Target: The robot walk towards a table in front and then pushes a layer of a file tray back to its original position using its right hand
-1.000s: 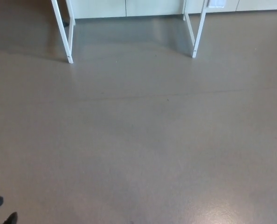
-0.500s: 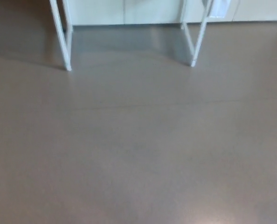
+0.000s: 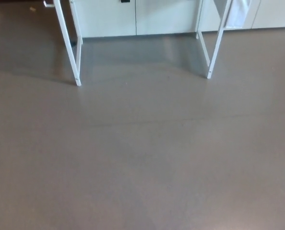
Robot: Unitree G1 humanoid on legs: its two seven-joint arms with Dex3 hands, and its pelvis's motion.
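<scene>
- While the head view looks down, a smooth grey-brown floor (image 3: 142,158) fills nearly all of it.
- Two pairs of slim white metal table legs stand at the top: one pair left (image 3: 70,45), one right (image 3: 214,43).
- Pale cabinet fronts (image 3: 133,17) run behind them.
- Neither robot hand shows, so their state cannot be told.
- No file tray is visible; only the table's legs appear.

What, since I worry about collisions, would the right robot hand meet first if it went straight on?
Cannot tell: no robot hand is in view. Ahead, the floor looks free up to the table legs.
</scene>
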